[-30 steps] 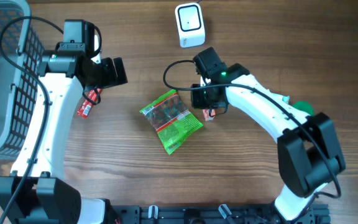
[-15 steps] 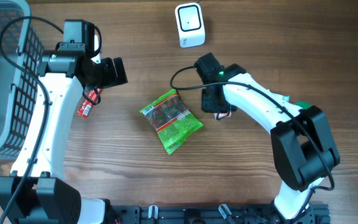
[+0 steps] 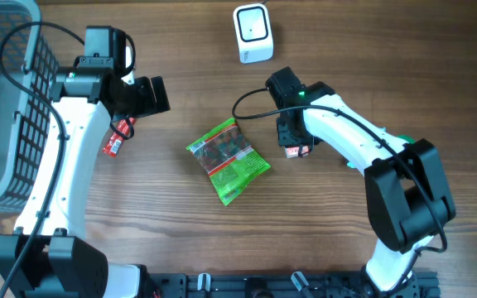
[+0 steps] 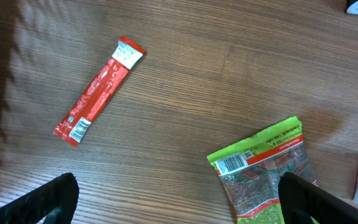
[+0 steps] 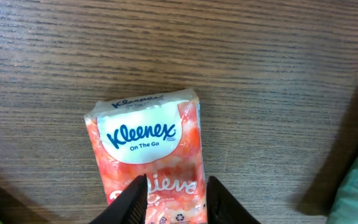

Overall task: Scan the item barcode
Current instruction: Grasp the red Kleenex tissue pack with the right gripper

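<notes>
A pink and white Kleenex tissue pack (image 5: 145, 146) lies flat on the wooden table, label up. My right gripper (image 5: 171, 196) hovers over its near end with the jaws a little apart, the pack's lower part showing between them. From overhead, the pack (image 3: 295, 151) peeks out under that gripper (image 3: 290, 136). The white barcode scanner (image 3: 252, 33) stands at the back of the table. My left gripper (image 4: 179, 199) is wide open above bare wood, its right finger over a green snack bag (image 4: 266, 168) whose barcode faces up.
A red stick packet (image 3: 116, 139) lies below the left gripper (image 3: 147, 95). The green snack bag (image 3: 228, 160) sits mid-table. A grey wire basket (image 3: 7, 124) stands at the far left. Something green (image 3: 402, 142) shows behind the right arm.
The right gripper carried the tissue pack a little to the right and away from the green bag, then its jaws parted. The left arm has not moved.
</notes>
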Robot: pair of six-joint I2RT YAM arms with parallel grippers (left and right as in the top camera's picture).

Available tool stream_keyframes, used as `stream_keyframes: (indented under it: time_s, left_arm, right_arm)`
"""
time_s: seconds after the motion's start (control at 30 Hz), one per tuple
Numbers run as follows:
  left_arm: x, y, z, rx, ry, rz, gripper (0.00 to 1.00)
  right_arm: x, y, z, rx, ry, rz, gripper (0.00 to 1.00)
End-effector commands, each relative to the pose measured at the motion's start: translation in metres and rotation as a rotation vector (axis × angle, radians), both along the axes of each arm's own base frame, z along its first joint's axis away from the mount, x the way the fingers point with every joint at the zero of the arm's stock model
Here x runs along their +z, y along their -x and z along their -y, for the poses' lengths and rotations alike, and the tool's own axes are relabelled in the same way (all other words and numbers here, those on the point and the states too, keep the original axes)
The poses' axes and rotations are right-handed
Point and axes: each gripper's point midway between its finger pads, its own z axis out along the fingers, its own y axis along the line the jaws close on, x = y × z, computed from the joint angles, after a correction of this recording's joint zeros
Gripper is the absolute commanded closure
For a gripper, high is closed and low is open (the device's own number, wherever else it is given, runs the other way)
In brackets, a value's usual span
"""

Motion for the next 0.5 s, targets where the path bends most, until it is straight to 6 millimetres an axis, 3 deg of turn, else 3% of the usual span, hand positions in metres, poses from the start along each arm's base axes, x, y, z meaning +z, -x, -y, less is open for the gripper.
stream_keyframes:
  time_s: [0.0, 0.13, 0.37, 0.47]
  left_arm:
    - [0.000, 0.000, 0.002, -0.002, 0.008, 0.001, 0.00]
    - [0.000, 0.000, 0.002, -0.001, 0.009, 0.001, 0.00]
    - [0.000, 0.000, 0.002, -0.001, 0.009, 0.001, 0.00]
    - [0.000, 0.000, 0.002, -0.001, 0.009, 0.001, 0.00]
  right_arm:
    - [-0.010, 0.010, -0.012, 0.028, -0.066, -0.058, 0.59]
    - [-0.010, 0.010, -0.023, 0.058, -0.123, -0.069, 0.60]
    - [-0.009, 0.004, -0.026, 0.057, -0.134, -0.040, 0.61]
    - [-0.009, 0.001, -0.028, 0.054, -0.140, -0.027, 0.68]
